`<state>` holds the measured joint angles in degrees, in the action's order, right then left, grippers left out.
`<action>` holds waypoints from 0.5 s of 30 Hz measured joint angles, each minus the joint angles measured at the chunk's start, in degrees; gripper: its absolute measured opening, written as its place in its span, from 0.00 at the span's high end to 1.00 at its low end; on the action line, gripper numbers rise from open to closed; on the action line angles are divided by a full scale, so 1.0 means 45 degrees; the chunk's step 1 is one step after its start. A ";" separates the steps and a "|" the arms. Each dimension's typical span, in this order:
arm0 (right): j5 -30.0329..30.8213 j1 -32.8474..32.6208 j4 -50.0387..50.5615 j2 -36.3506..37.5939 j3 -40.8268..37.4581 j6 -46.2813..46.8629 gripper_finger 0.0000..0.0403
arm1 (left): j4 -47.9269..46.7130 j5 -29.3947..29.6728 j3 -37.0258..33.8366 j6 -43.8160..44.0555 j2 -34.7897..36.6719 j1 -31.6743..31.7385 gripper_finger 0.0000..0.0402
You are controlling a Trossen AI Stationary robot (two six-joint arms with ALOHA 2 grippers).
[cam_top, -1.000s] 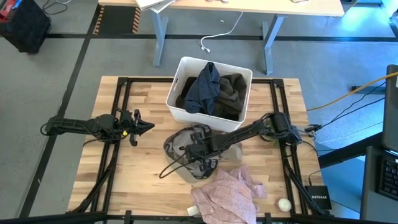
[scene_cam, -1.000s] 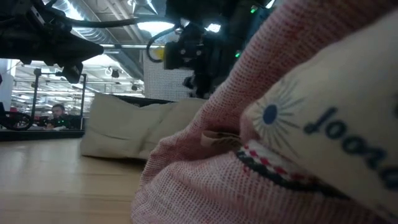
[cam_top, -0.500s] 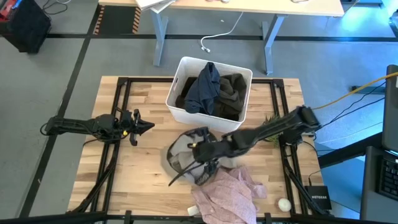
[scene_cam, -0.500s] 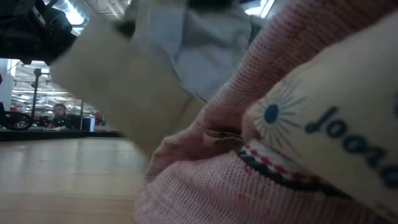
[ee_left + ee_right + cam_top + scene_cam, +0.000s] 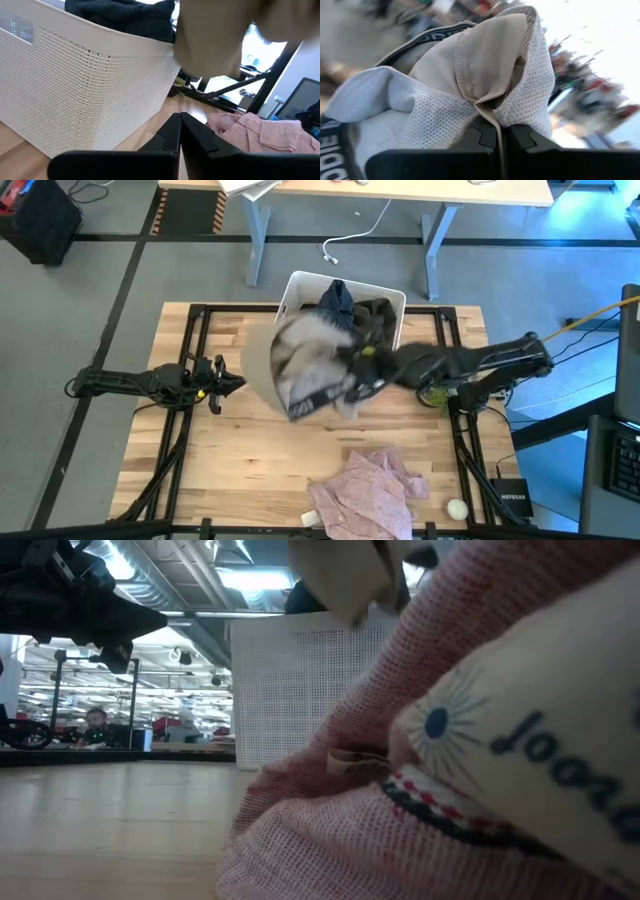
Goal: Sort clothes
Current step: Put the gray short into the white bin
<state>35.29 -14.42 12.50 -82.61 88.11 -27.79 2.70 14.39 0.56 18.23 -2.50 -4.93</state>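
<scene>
My right gripper [image 5: 362, 372] is shut on the grey-beige garment [image 5: 305, 365], which swings blurred in the air just in front of the white bin [image 5: 296, 288]. The bin holds the dark navy garment [image 5: 336, 302] and the olive-green one [image 5: 378, 315]. The pale pink garment [image 5: 372, 490] lies bunched on the table near the front edge and fills the low view [image 5: 450, 760]. My left gripper [image 5: 238, 383] is shut and empty at the table's left, its fingers closed in the left wrist view [image 5: 180, 131]. My right gripper pinches a bunched fold of the grey-beige garment [image 5: 487, 112] between its two fingers, several layers of beige cloth and white mesh lining together. The garment is lifted clear of the table and trails from the fingers toward the table's left.
The white bin's perforated wall [image 5: 80, 85] stands close before my left gripper. A small white ball [image 5: 457, 508] lies at the table's front right. A black frame [image 5: 190, 440] runs along the table's sides.
My right gripper has risen from the table's middle and swung toward the far edge and the bin, carrying the grey-beige garment. The garment has gone from lying on the wood to hanging clear in the air, moving fast and blurred.
</scene>
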 joint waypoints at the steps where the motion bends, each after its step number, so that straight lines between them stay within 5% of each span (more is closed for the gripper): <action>1: 0.0091 0.0234 -0.0429 0.0258 0.0016 -0.0578 0.97 | 0.0000 0.0000 -0.0003 -0.0002 -0.0005 0.0000 0.99; 8: 0.0488 0.2785 -0.1577 0.1247 0.0036 -0.3185 0.97 | 0.0005 0.0044 -0.0004 -0.0041 0.0000 0.0000 0.99; 15: -0.1374 0.5537 0.1774 0.0751 -0.0532 -0.1036 0.97 | 0.0007 0.0056 0.0000 -0.0098 0.0000 0.0000 0.99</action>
<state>29.11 10.50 20.49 -79.23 85.71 -32.45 2.73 14.64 0.56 17.79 -2.50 -4.93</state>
